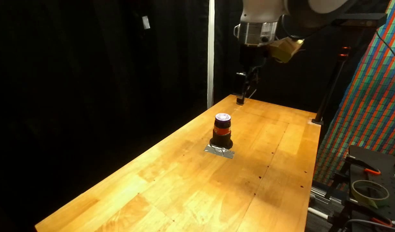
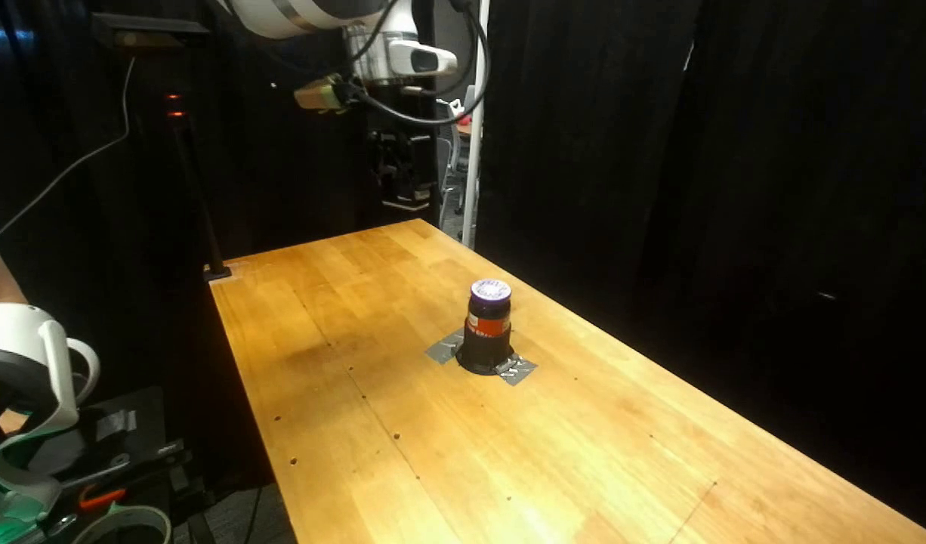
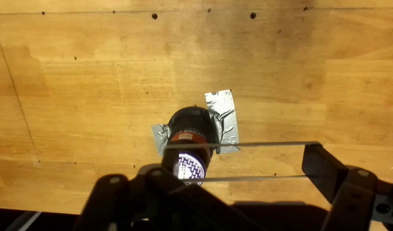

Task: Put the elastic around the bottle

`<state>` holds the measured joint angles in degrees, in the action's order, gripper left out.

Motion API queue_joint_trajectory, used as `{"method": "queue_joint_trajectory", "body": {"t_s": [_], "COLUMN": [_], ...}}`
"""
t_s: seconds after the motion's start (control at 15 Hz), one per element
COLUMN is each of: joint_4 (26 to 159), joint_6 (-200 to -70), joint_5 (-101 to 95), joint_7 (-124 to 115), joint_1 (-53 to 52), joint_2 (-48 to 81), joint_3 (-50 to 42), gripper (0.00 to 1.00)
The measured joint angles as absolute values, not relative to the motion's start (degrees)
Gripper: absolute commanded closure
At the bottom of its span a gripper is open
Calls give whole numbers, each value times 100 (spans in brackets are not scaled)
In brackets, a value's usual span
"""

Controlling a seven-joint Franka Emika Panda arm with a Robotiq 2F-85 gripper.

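Observation:
The bottle stands upright in both exterior views (image 1: 222, 130) (image 2: 489, 325). It is dark, with a red label and a white-and-purple cap, and it also shows in the wrist view (image 3: 187, 137). Its lower part sits in a black round holder (image 1: 221, 141). My gripper (image 3: 243, 154) is open. A thin pale elastic (image 3: 260, 144) is stretched between its two fingers as two nearly parallel strands. In the wrist view the left finger and the strands overlap the bottle's neck and cap. The exterior views show the gripper (image 1: 241, 96) above the table, beyond and apart from the bottle.
Silver tape (image 3: 228, 120) fixes the holder to the wooden table (image 1: 191, 193). A black post (image 1: 329, 87) stands at a far table corner. A side cart with a tape roll (image 1: 370, 193) is beside the table. Black curtains and a pale pole (image 1: 211, 54) stand behind.

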<state>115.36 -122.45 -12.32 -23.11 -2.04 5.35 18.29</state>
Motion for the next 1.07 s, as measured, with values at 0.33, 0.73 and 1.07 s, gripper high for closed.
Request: {"method": "queue_joint_trajectory", "body": {"t_s": [0.33,0.73,1.07], "joint_4": [10424,9645,9177], "joint_6": [-12313,-12311,-12309], "joint_5": [-1218,-899,-578], "joint_7": [-2034,-1434,-1199], "joint_1": [-570,-613,-611], "joint_2": [1801,2667,3262], "joint_3": [1157,727,568], "gripper": [0,0,0]}}
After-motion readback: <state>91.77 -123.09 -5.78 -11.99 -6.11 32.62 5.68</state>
